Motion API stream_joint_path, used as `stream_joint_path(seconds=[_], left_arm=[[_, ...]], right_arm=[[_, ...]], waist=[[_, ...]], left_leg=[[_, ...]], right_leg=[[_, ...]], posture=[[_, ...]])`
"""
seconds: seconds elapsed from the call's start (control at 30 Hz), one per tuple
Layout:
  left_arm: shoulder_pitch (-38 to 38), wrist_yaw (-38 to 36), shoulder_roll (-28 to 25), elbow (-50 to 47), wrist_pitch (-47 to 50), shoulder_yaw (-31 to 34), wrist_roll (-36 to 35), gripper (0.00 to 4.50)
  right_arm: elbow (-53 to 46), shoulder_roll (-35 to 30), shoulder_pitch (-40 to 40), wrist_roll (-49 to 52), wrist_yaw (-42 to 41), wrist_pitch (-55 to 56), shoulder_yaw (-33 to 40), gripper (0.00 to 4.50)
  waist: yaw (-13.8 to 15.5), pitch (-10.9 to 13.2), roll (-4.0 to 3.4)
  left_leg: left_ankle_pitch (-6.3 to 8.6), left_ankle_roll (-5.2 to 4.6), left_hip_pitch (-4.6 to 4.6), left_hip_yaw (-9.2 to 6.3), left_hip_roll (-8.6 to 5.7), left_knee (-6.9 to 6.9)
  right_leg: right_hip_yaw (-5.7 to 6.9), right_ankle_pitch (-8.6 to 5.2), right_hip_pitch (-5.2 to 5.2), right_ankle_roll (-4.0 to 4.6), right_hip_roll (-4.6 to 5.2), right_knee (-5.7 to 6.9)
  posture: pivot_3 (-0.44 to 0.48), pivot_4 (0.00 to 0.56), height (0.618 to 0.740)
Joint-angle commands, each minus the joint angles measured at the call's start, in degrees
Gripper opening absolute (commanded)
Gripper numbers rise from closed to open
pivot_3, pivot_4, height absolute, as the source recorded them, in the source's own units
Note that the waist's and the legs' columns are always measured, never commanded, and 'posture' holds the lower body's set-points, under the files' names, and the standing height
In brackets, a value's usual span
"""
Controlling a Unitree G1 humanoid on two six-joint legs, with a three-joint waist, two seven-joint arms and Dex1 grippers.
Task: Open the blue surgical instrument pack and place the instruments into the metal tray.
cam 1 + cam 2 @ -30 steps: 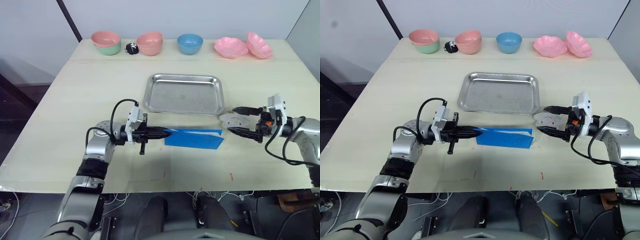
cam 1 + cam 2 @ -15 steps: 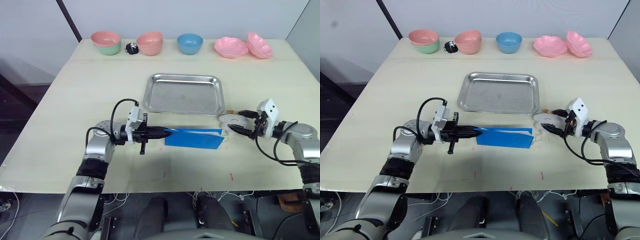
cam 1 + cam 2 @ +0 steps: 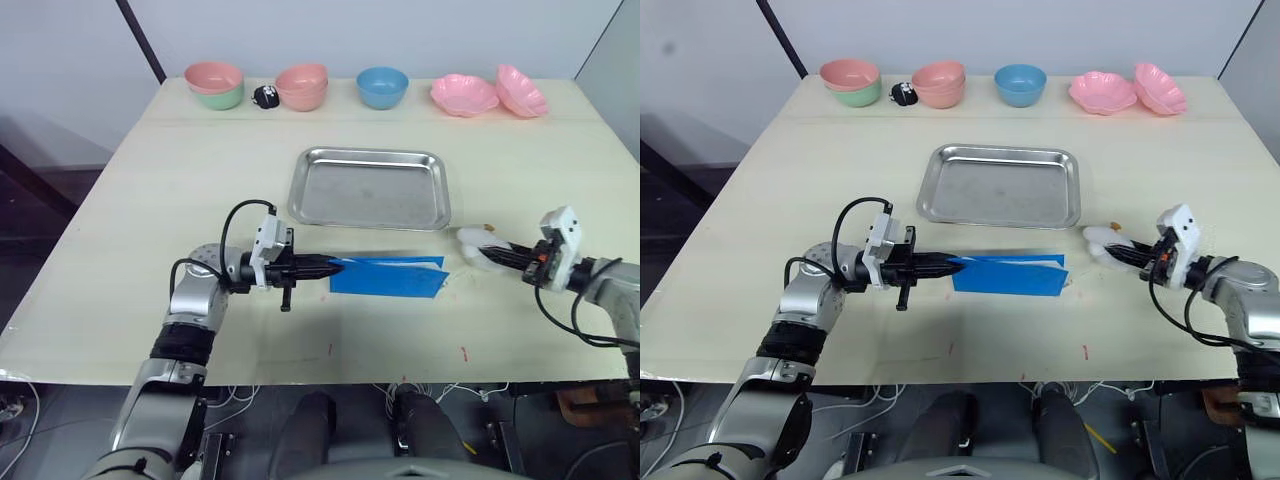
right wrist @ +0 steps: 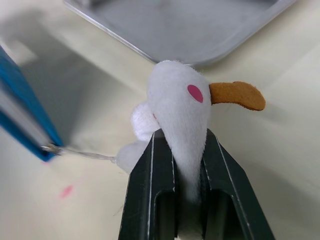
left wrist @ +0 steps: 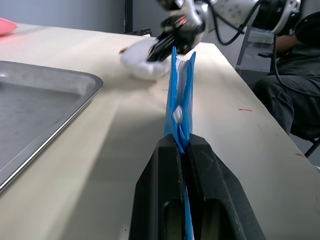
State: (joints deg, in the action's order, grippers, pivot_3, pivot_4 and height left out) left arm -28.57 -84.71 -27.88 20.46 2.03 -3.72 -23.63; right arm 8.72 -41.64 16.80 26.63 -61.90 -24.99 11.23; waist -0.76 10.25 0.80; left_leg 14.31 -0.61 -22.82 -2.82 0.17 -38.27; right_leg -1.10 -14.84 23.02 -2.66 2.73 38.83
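your left gripper (image 3: pixel 326 267) is closed on the near-left edge of the blue surgical instrument pack (image 3: pixel 388 277); in the left wrist view the two black fingers (image 5: pixel 161 165) pinch the blue edge with its white lining showing between the layers. the pack lies on the wooden table (image 3: pixel 140 210), just in front of the metal tray (image 3: pixel 369 188), and stretches from your left gripper toward your right side. the pack and the tray are apart, with a strip of bare table between them.

your right gripper (image 3: pixel 1127 255) is closed on a small white plush toy (image 4: pixel 178 110). in the right wrist view the toy sits clamped between the fingers (image 4: pixel 142 192), with a red dot and an orange beak-like tab on it. a thin strand runs from the toy to the near corner of the pack. the toy rests beside the right end of the pack, near the front right corner of the tray.

the tray holds nothing that you can see, and no instruments are visible outside the pack.

along the far edge of the table stand a pink bowl on a green bowl (image 3: pixel 216 85), a small black object (image 3: pixel 265 95), stacked pink bowls (image 3: pixel 301 86), a round blue bowl (image 3: pixel 382 87) and two pink scalloped dishes (image 3: pixel 489 94).
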Motion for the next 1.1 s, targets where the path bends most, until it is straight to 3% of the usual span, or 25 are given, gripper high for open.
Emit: stream_joint_path(seconds=[0.03, 0.3, 0.47, 0.67, 0.9, 1.1], left_arm=[[0.41, 0.17, -0.54, -2.2, -1.22, 0.11, 0.51, 0.0], [-0.18, 0.02, -0.25, -0.95, -2.36, -0.51, 1.66, 0.0], [-0.69, -0.17, -0.01, -0.26, -2.84, -0.82, 2.07, 0.0], [-1.51, -0.01, 0.54, 1.11, -3.81, -1.22, 2.48, 0.0], [-2.15, 0.21, 1.11, 2.06, -4.43, -1.09, 2.81, 0.0], [-2.29, 0.37, 1.31, 2.24, -4.63, -0.86, 2.93, 0.0]], right_arm=[[-5.97, -1.12, -1.16, 6.0, 0.83, -3.06, 6.44, 0.01], [-14.59, -0.77, 1.18, 18.62, 6.35, -12.84, 13.93, 0.01], [-18.88, 0.36, 5.18, 24.22, 10.76, -16.68, 13.96, 0.01], [-23.1, 1.85, 10.54, 22.49, 12.75, -16.44, 6.26, 0.01], [-22.9, 4.64, 14.94, 8.55, 9.65, -6.95, -10.17, 0.01], [-18.0, 10.41, 18.45, 0.07, 8.0, 2.63, -17.56, 0.01]], waist=[[-0.04, 0.0, 0.0], [-0.02, 0.0, -0.01], [-0.01, 0.0, -0.01], [-0.02, 0.0, -0.01], [-0.06, 0.01, -0.01], [-0.11, 0.01, -0.01]], left_leg=[[0.0, 0.0, 0.0, 0.0, 0.0, 0.0], [0.0, 0.0, 0.0, 0.0, 0.02, 0.0], [0.0, 0.0, 0.0, -0.01, 0.02, 0.0], [0.0, 0.0, -0.04, -0.01, 0.02, 0.01], [0.0, 0.0, -0.03, -0.02, 0.0, 0.01], [0.0, 0.0, -0.04, -0.03, -0.02, 0.01]], right_leg=[[0.0, 0.0, 0.0, 0.0, 0.0, 0.0], [0.0, 0.0, 0.0, 0.0, 0.0, 0.0], [0.0, 0.0, 0.0, 0.0, -0.01, 0.0], [0.02, 0.0, 0.0, -0.01, 0.0, -0.04], [0.04, -0.01, 0.01, -0.01, -0.01, -0.05], [0.06, 0.0, 0.02, -0.01, -0.01, -0.04]], posture=[[0.0, 0.15, 0.74], [0.0, 0.15, 0.74], [0.0, 0.15, 0.74], [0.0, 0.15, 0.74], [0.0, 0.15, 0.74], [0.0, 0.15, 0.74]])
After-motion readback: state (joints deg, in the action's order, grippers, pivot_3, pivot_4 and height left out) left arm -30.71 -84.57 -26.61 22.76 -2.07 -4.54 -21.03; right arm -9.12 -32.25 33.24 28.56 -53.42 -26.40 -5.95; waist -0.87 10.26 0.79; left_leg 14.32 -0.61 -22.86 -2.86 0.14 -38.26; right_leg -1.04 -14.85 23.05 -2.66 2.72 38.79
